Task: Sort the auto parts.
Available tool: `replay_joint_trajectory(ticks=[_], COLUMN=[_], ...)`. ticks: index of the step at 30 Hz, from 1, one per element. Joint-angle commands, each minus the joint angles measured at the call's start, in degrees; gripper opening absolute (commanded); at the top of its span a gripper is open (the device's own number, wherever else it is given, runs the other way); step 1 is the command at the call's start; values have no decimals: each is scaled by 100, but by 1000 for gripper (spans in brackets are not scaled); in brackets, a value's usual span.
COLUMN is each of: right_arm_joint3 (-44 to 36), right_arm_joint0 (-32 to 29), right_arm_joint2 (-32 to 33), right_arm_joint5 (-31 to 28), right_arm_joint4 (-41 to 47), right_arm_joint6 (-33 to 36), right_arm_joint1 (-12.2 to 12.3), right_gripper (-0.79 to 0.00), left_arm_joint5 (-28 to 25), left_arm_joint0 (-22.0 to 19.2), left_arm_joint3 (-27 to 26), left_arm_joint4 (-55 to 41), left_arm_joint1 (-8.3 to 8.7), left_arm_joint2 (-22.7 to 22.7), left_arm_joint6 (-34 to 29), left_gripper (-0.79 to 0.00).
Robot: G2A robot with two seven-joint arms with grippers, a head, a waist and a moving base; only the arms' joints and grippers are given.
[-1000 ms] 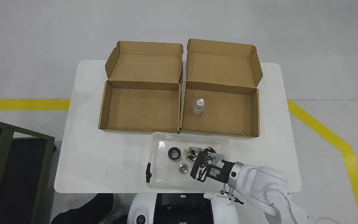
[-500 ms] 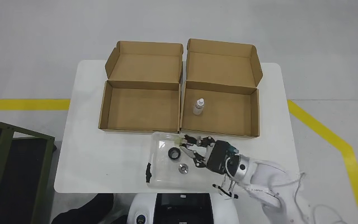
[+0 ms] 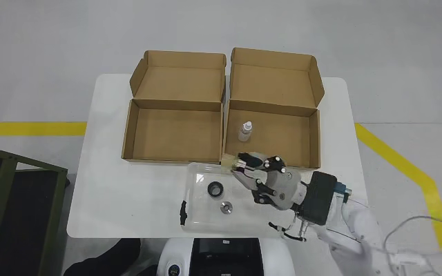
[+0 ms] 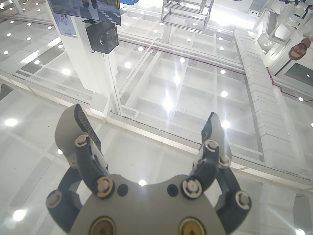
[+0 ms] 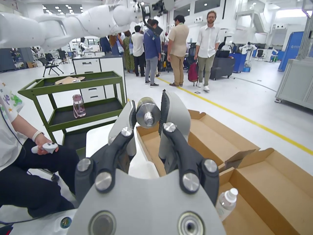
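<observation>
Overhead camera down onto table (image 3: 117, 200); right wrist across shared boxes (image 3: 173, 134) (left wrist toward ceiling (image 4: 185, 79)).

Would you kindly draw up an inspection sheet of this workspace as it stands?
Surface: white table.
Job's things: left box and right box, both open; small white bottle in the right one; clear tray holding black ring and silver part.
Clutter: small black piece at the tray's edge.
Grippers: right gripper shut on metal cylinder over the tray's far edge; left gripper open, aimed at the ceiling.
Cables: thin cable by the right arm.
Surroundings: yellow floor line, green cart.
</observation>
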Motion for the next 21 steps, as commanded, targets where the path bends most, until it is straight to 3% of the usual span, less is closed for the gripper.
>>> replay_joint_trajectory(ticks=[1, 13, 21], right_arm_joint3=[-21, -44, 101], right_arm_joint0=[-14, 2, 98], right_arm_joint2=[31, 310, 299], right_arm_joint5=[157, 233, 2], right_arm_joint4=[-40, -81, -100], right_arm_joint6=[-253, -815, -247], right_arm_joint1=[-15, -36, -20], right_gripper=[-785, -785, -785], left_arm_joint5=[0, 0, 0], left_arm_joint0=[0, 0, 0], left_arm_joint3=[0, 0, 0], left_arm_joint4=[0, 0, 0], left_arm_joint1=[0, 0, 0], left_arm_joint2=[0, 0, 0], left_arm_joint6=[0, 0, 0], left_gripper=[0, 0, 0])
